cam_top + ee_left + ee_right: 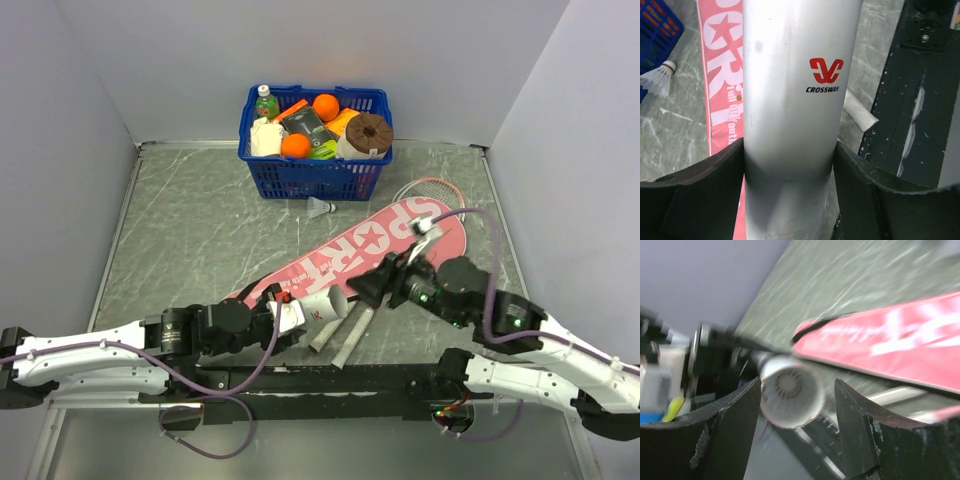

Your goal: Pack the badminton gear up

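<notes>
Grey table (200, 230): left gripper (289, 316) pinches tube (324, 304); right gripper (366, 288) has its fingers spread, empty, at the tube's mouth. Likely the tube-loading step; next, fetch shuttlecock (320, 207) beside basket (310, 180).

Looks like a robotics lab cell rather than a home. Boxed in at 9, 12 and 3 o'clock by plain pale grey panels (60, 100), over a marbled grey-green tabletop (190, 230). Bolted along a black metal base rail (330, 379) at 6 o'clock: white-and-black left robot arm (90, 362) at 7, white-and-black right robot arm (560, 365) at 5, trailing loose purple cables (495, 255). Staged at 12 o'clock: blue plastic basket of groceries (310, 180).
</notes>
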Robot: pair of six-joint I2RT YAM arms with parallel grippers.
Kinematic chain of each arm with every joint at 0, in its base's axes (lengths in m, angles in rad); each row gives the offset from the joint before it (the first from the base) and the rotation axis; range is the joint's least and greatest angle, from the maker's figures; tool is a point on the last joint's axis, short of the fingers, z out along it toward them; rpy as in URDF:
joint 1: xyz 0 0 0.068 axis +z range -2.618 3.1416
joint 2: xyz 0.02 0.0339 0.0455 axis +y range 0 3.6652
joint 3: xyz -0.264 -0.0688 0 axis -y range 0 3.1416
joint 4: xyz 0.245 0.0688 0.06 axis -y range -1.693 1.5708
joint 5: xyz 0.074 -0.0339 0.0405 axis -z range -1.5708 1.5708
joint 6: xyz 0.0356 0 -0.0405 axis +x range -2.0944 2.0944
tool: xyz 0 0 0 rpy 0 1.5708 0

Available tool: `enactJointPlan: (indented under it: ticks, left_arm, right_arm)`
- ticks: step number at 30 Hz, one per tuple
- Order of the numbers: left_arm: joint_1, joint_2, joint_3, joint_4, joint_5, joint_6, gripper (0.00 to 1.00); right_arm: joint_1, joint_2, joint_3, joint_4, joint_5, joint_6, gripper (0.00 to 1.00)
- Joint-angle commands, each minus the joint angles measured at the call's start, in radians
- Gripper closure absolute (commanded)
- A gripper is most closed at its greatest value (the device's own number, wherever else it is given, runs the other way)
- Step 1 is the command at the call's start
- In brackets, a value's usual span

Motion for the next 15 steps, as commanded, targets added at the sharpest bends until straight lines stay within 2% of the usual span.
enactJointPlan:
  ticks: [1, 6, 7, 12, 15]
  left_arm:
    - [-0.004, 0.002, 0.05, 0.026, -0.077, -0.052, 0.99]
    - [-0.007, -0.016, 0.057, 0.014, -0.085, -0.077, 0.99]
    - [-0.006, -0.015, 0.062, 0.008, -0.081, -0.077, 0.99]
    - [-0.006, -0.021, 0.068, -0.028, -0.11, -0.117, 0.99]
    - [-0.008, -0.05, 0.068, -0.031, -0.102, -0.124, 0.99]
  right_arm:
    - [-0.087, 0.12, 0.141, -0.175, 0.173, -0.066, 0.33]
    - [-0.207, 0.324, 0.242, -0.11, 0.161, -0.141, 0.32]
    - [-0.221, 0.422, 0.265, -0.104, 0.158, -0.167, 0.32]
    - [-0.239, 0.717, 0.429, -0.081, 0.203, -0.221, 0.3]
    - [-0.264, 0.866, 0.474, 0.0, 0.155, -0.241, 0.3]
